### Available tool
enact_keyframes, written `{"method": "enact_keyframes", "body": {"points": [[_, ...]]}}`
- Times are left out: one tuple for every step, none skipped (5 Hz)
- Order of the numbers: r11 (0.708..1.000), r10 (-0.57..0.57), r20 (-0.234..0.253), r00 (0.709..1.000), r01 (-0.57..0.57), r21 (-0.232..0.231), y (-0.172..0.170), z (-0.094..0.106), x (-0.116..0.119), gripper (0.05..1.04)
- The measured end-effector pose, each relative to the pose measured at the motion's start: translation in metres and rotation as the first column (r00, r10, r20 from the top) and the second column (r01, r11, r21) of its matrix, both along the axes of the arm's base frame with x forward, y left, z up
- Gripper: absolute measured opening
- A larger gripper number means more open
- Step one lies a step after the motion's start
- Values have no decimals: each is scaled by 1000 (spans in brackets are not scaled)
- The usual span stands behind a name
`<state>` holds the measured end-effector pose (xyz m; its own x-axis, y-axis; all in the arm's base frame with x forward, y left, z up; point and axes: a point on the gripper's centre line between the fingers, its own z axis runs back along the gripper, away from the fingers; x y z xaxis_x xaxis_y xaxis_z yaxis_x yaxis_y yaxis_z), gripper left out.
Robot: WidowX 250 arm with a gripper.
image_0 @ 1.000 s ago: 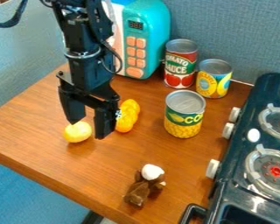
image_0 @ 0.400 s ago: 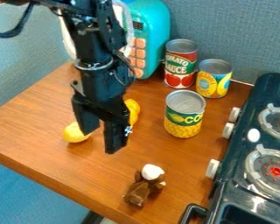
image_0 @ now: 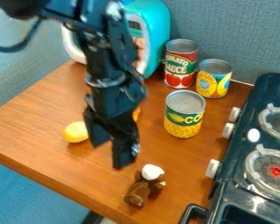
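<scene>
The gripper (image_0: pixel 110 155) is noted with jaws released and empty. The near-side brown toy (image_0: pixel 138 190), apparently soft, could be pushed aside by misaligned lowering.

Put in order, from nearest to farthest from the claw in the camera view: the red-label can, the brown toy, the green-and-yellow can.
From the claw:
1. Brown toy, just right of it, toward the table's front edge.
2. Green-and-yellow can, farther right.
3. Red-label can, at the back, near the wall.
</scene>
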<state>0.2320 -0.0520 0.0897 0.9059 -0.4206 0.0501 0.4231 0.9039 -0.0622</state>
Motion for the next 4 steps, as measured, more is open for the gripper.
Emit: {"method": "enact_keyframes", "body": {"points": [[1000,-15,-8,1000,15,17,-11,-7,0,1009],[999,-32,-33,999,34,33,-30,-22,-2,1009],[997,1,-60,998,4,82,-38,-38,4,1009],[988,22,-86,996,-8,156,-48,-55,7,1009]]}}
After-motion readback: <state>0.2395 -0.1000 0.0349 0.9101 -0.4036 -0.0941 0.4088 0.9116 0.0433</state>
